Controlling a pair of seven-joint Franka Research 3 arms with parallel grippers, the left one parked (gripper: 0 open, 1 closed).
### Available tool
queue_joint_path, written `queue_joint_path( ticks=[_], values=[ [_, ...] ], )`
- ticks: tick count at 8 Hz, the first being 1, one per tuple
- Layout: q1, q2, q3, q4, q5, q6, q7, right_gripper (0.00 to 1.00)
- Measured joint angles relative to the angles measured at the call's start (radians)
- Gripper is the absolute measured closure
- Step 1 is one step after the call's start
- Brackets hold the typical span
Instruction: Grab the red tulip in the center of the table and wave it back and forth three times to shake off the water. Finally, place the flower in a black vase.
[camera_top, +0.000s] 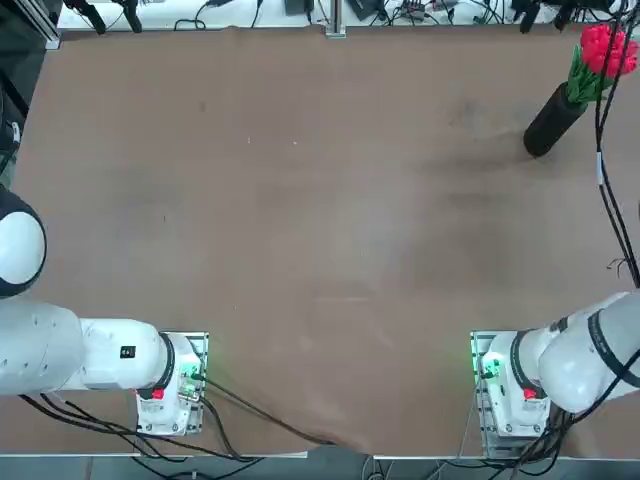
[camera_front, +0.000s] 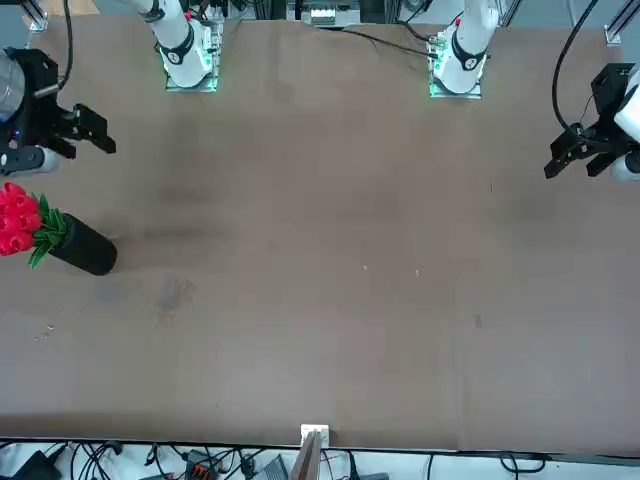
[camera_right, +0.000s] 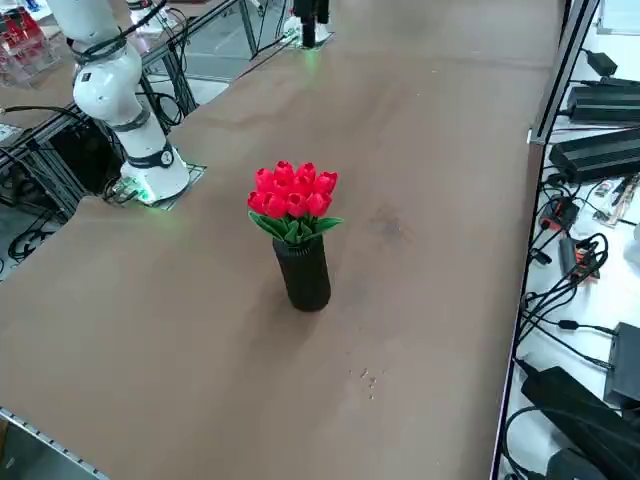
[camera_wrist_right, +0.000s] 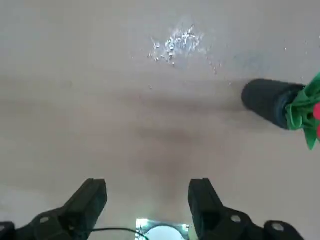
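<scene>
**Tulip seated in the vase, pincer clear**

Although the task sentence places the flower at the centre, the red tulip (camera_right: 293, 198) is seen standing in the black vase (camera_right: 304, 272), heads up and leaves spread over the rim. The vase stands upright near the far right corner of the surface (camera_top: 300, 250), whose middle is bare. The right pincer (camera_wrist_right: 147, 205) is held above the surface and well apart from the vase, its fingers spread wide with nothing between them; in the front view it is seen at the picture's left edge, above the bunch (camera_front: 62, 128).

The placement is judged done, so the step in hand is taken to be the withdrawal. It is done well if the pincer is kept apart and lifted away from the vase, so that neither the leaves nor the rim are brushed. A slim, tall vase is judged easily tipped by a sideways nudge. A patch of pale specks (camera_wrist_right: 175, 44) is noted on the surface near the vase; what it is cannot be told.
</scene>
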Motion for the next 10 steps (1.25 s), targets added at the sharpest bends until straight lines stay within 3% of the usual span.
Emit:
queue_joint_path(
  ticks=[1, 3, 4, 5, 7, 10],
  values=[
    [-0.066, 0.003, 0.078, 0.0, -0.011, 0.004, 0.0, 0.0],
    [-0.32, -0.018, 0.36, -0.02, -0.108, 0.026, -0.001, 0.0],
    [-0.394, -0.053, 0.455, -0.073, -0.131, 0.08, 0.029, 0.0],
    [-0.416, -0.108, 0.492, -0.152, -0.127, 0.136, 0.075, 0.0],
    [-0.42, -0.214, 0.499, -0.283, -0.113, 0.162, 0.1, 0.0],
    [-0.433, -0.223, 0.491, -0.303, -0.104, 0.154, 0.1, 0.0]
  ],
)
